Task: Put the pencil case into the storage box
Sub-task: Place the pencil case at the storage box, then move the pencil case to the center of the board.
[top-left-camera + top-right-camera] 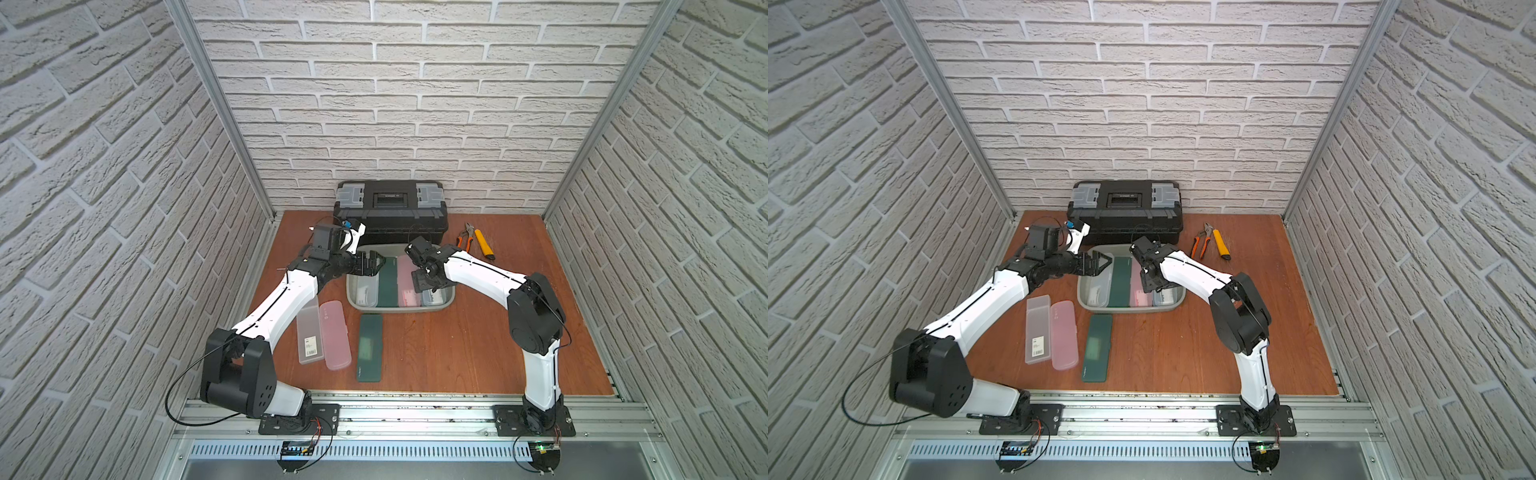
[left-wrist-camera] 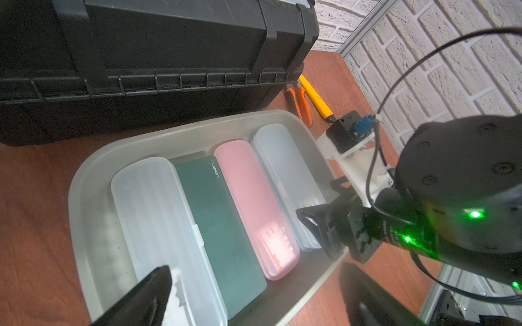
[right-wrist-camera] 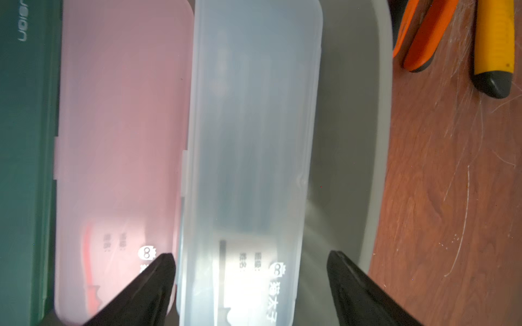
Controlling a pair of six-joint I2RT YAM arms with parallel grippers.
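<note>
Right wrist view: the right gripper (image 3: 251,254) is open and holds nothing. Its black fingers (image 3: 152,288) are spread wider than the frosted bluish pencil case (image 3: 254,127) below them, at its labelled end. That case lies flat inside the storage box (image 3: 356,113), at the right end of a row beside the box's right wall. The pink case (image 3: 124,113) is just to its left, then the green case (image 3: 25,141), then a clear case (image 2: 152,214) at the left end.

In a top view the left gripper (image 1: 379,264) is also open and empty, above the box's far-left part. The black toolbox (image 1: 390,208) sits just beyond the box. The orange pliers (image 1: 465,237) and yellow knife (image 1: 484,245) lie to the far right. A loose clear case (image 1: 309,332), loose pink case (image 1: 335,334) and loose green case (image 1: 370,347) rest on the table nearer than the box.
</note>
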